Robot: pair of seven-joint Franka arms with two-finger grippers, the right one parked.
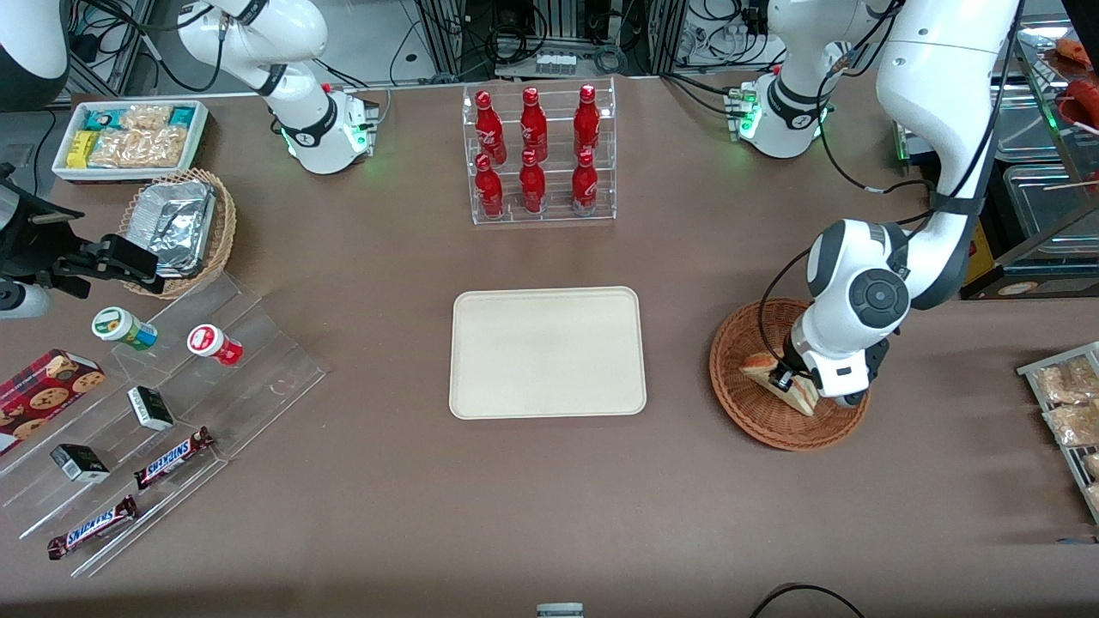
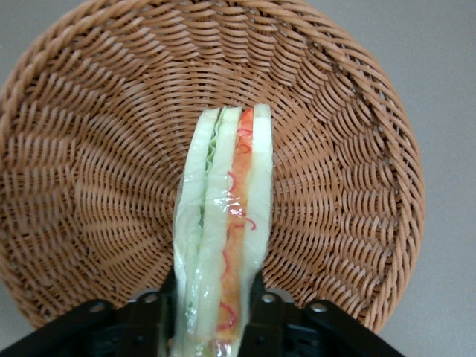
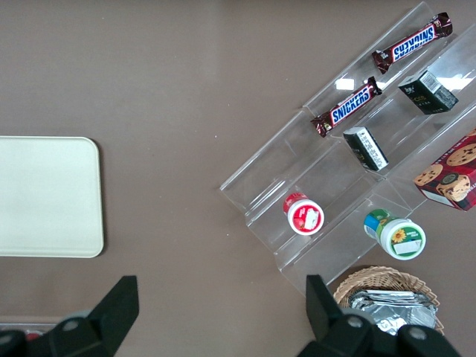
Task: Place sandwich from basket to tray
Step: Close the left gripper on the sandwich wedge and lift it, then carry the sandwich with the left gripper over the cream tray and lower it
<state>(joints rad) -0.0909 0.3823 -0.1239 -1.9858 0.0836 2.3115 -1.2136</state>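
The sandwich is a wrapped wedge of pale bread with pink and green layers. It stands on edge in the reddish-brown wicker basket toward the working arm's end of the table. My left gripper is down in the basket, shut on the sandwich. In the left wrist view the sandwich runs between the two black fingers, over the basket's weave. The cream-white tray lies flat at the table's middle, bare; its corner shows in the right wrist view.
A clear rack of red bottles stands farther from the front camera than the tray. Toward the parked arm's end are a clear stepped stand with snacks, a tan basket of foil trays and a white bin of packets. Snack bags lie at the working arm's end.
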